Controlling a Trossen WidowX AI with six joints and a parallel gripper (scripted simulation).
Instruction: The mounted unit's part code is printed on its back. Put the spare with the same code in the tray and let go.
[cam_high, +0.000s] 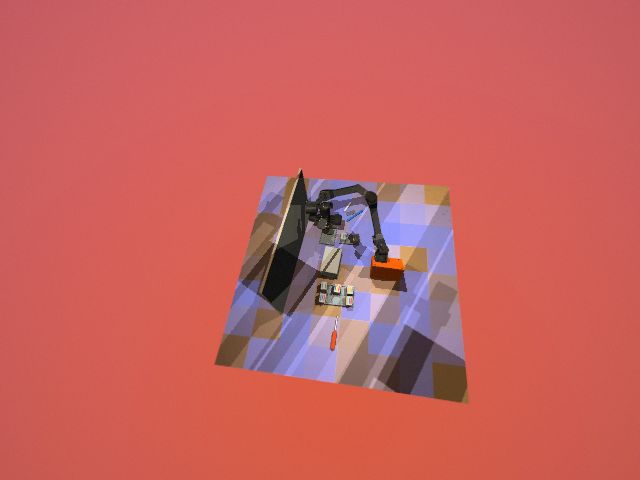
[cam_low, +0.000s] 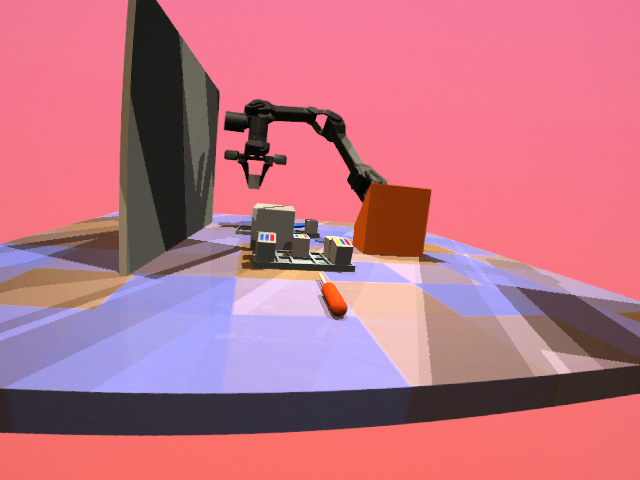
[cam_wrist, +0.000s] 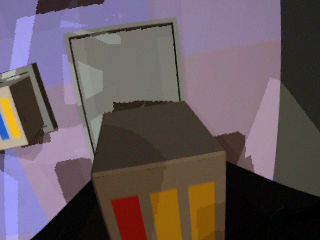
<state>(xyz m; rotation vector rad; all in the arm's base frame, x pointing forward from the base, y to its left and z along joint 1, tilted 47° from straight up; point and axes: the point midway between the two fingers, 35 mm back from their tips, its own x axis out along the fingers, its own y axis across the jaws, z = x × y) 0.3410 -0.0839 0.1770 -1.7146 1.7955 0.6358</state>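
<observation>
My gripper is shut on a grey-brown block, whose face shows one red and two yellow stripes in the wrist view. It is high in the air. The shallow grey tray lies below it and a little ahead; the block hides the tray's near end in the wrist view. No block shows in the visible part of the tray. Beside it, a striped block stands on a small grey base; blue and yellow stripes show. Several striped spares stand in the rack.
A tall dark panel stands close on the left. A grey box stands between tray and rack. An orange box is by the arm's base. A red-handled screwdriver and a blue stick lie about.
</observation>
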